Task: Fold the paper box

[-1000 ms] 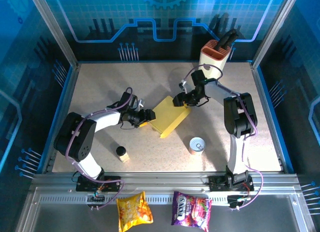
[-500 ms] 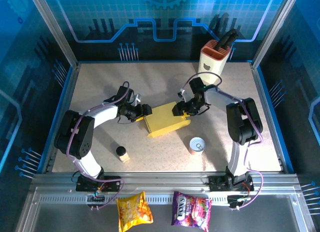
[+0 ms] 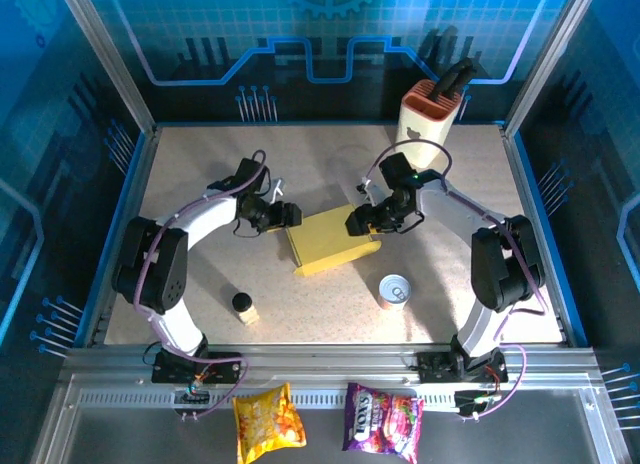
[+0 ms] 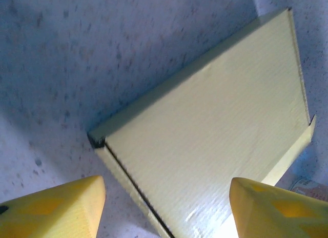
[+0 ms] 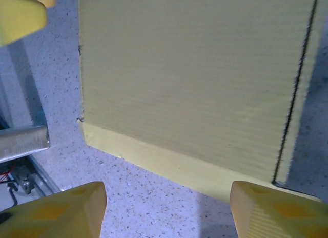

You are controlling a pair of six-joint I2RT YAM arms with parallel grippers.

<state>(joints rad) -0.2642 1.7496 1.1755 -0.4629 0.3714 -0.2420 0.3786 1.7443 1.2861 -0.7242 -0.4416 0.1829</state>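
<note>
Top external view: my left gripper and my right gripper sit at the two ends of the flat yellow cardboard paper box. The paper box lies on the speckled table, right between them. My left gripper is at the box's left end and my right gripper is at its far right corner. The box's lid lies down with its front flap still untucked, and its yellow outside faces up. In the left wrist view my two yellow fingers are spread wide apart and hold nothing. The box's flat top fills the space in front of them, with a small dark gap at its near corner. In the right wrist view my other two fingers are spread wide as well, with nothing between them. The box lies just ahead of them, with its thin side wall turned toward me. I cannot tell if any finger touches the box. A round silver tin can stands near my right gripper, on the side closer to my base. A cream knife block with an orange top stands well beyond that gripper. A small dark-capped bottle stands apart from my left gripper, back toward my base.
</note>
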